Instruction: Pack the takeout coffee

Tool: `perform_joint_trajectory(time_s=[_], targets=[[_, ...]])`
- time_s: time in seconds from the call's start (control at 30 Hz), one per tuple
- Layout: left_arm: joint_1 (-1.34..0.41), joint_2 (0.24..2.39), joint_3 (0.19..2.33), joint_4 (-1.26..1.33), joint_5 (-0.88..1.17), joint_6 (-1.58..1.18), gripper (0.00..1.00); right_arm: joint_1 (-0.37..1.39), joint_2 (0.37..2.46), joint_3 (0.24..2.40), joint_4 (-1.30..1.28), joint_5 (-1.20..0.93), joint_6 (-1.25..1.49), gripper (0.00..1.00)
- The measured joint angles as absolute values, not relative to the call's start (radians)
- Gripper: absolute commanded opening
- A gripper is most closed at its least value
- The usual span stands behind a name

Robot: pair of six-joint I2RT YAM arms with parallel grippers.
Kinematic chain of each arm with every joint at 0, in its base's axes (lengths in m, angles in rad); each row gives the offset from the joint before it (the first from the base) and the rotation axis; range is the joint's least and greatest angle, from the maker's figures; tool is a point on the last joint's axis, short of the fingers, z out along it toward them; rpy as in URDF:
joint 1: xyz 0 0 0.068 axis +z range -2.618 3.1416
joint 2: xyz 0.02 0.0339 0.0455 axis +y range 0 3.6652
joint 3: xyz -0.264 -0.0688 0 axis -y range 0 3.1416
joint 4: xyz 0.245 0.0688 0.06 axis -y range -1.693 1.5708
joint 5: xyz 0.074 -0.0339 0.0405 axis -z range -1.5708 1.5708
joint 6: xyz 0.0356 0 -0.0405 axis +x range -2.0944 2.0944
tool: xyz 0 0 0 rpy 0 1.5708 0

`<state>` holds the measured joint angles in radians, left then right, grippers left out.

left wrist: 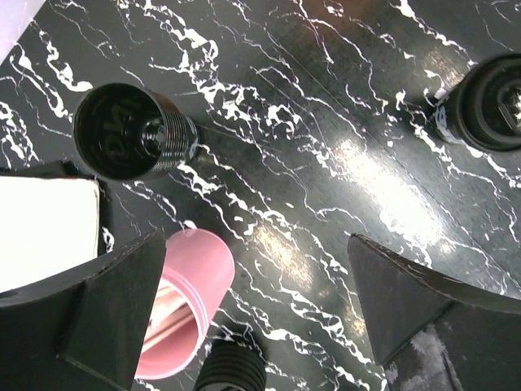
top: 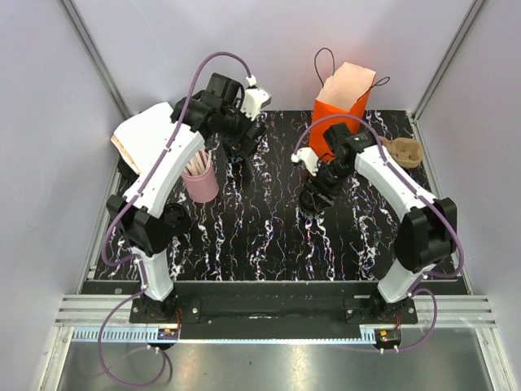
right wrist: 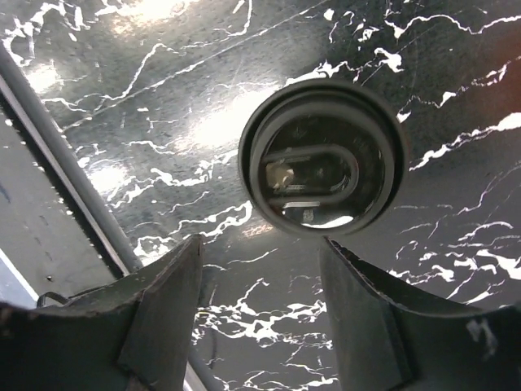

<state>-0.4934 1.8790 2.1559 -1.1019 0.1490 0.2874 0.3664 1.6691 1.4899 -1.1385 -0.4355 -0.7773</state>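
Dark-lidded takeout coffee [right wrist: 324, 159] stands upright on the black marbled table [right wrist: 456, 269], in front of the orange bag [top: 342, 102]; raised marks moulded in its lid are too small to read. Right gripper [right wrist: 259, 244] hangs over it, jaws part-way apart, the lid showing just beyond the fingertips and no contact visible. Left gripper [left wrist: 256, 240], jaws spread wide and holding nothing, hovers near a lidless black cup [left wrist: 134, 130] and a pink cup [left wrist: 183, 301].
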Motion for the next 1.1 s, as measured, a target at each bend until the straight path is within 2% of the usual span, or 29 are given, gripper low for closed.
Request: perform_joint_trajectory(time_s=[0.1,0.6,0.73,1.1], targets=[[-0.491,1.858,2.142,-1.111,0.148,0.286,0.99,0.388,1.705,1.507,-1.134,-0.404,-0.778,0.59],[-0.466,1.850,2.136,-1.114,0.143,0.260,0.99,0.455,1.769,1.533,-1.112,-0.322,-0.777,0.54],[-0.464,1.850,2.136,-1.113,0.143,0.256,0.99,0.476,1.770,1.533,-1.109,-0.310,-0.777,0.48],[-0.460,1.850,2.136,-1.114,0.144,0.253,0.99,0.510,1.763,1.507,-1.067,-0.270,-0.753,0.47]])
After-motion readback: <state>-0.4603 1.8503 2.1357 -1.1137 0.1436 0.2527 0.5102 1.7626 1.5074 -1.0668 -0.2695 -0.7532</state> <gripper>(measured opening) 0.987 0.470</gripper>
